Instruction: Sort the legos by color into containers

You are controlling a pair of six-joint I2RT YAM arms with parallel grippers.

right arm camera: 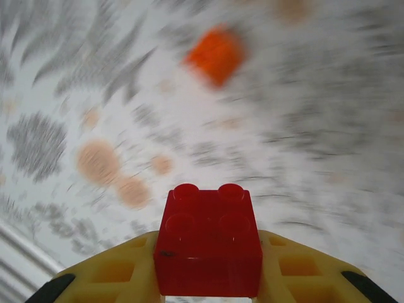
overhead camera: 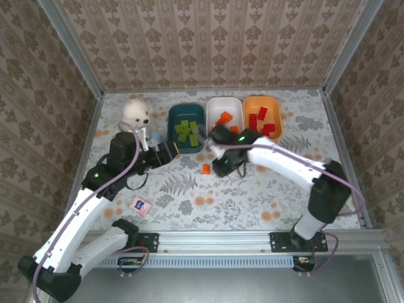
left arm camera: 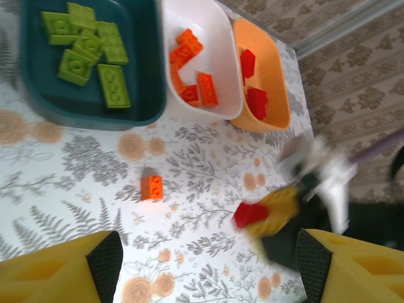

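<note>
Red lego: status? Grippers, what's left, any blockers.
Right gripper shut on red lego. Left gripper open, empty. One orange lego loose on table. Nothing seen blocking orange tub.

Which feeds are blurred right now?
Right wrist: the floral tabletop and loose small orange plastic brick are motion-smeared, the small red plastic brick in the right end effector is crisp. Left wrist: that end effector is blurred, the rounded dark teal plastic tub sharp. Top external: largely sharp.

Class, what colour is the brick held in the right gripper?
Red. The brick shows best in the right wrist view.
</note>
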